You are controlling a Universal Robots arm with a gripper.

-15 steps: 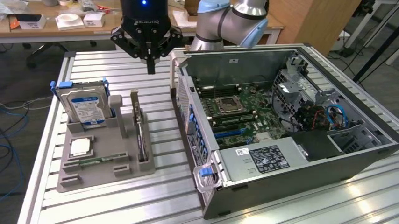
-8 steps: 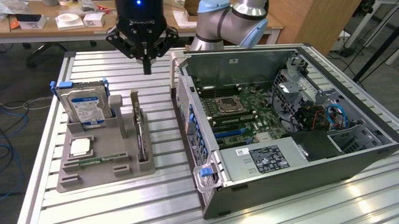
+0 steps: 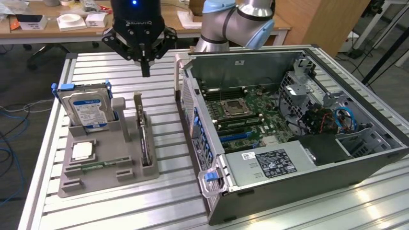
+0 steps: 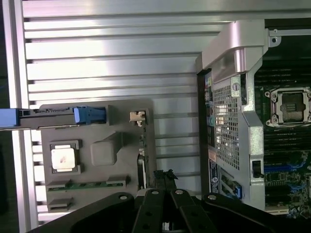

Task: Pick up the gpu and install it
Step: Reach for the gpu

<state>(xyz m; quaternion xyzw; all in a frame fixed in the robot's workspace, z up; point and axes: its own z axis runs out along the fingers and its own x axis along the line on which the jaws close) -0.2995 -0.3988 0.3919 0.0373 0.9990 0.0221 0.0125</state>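
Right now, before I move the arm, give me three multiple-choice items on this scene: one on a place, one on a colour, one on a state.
1. Where is the gpu?
A. Standing on edge in the grey holder
B. Seated in the computer case
C. Between the gripper's fingers

2. What colour is the label on the hard drive?
A. Red
B. Blue
C. Yellow

3. How is the gripper?
A. Open and empty
B. Shut on the gpu
C. Shut and empty

Answers:
1. A: the card stands in a slot of the holder, beside the hard drive.
2. B: the upright drive's label is blue and white.
3. C: the fingers meet above the holder with nothing between them.
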